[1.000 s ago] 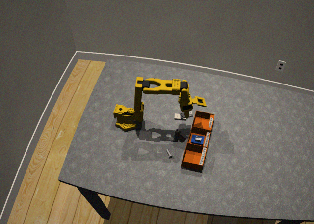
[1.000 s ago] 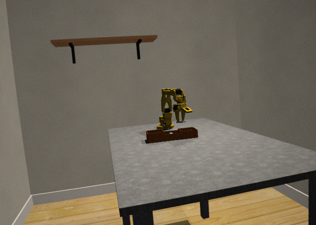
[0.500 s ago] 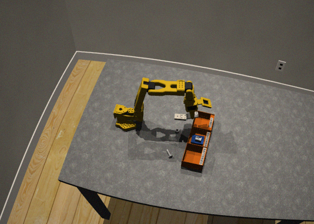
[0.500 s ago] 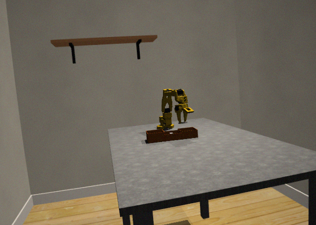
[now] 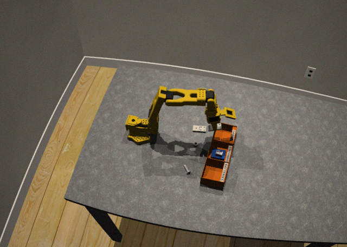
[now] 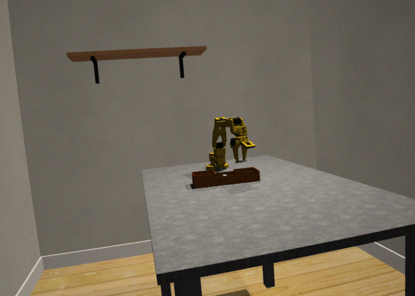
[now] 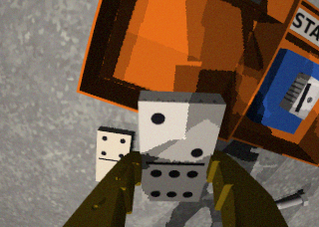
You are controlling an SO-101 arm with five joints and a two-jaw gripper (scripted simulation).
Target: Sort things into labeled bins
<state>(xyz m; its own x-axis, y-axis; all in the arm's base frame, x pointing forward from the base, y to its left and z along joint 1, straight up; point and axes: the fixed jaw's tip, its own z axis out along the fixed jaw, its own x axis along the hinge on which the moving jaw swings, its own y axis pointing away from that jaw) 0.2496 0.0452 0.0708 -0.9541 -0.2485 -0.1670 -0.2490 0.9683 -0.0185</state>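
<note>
meanwhile, a pale domino (image 5: 199,128) (image 7: 114,146) lies on the table (image 5: 111,182) (image 6: 268,219) (image 7: 40,137), left of a second, the held domino (image 5: 219,125) (image 7: 174,132), gripped between the narrowly parted jaws (image 5: 214,128) (image 6: 240,161) near the rim of the games bin (image 5: 235,125) (image 7: 108,100). released too soon, it could clip that near wall and drop outside; carried too low, it could knock the bins askew.

A domino (image 5: 199,128) (image 7: 114,148) lies beside the bins (image 5: 212,182) (image 6: 225,180) (image 7: 189,43); a pencil sharpener sits in the middle bin.
</note>
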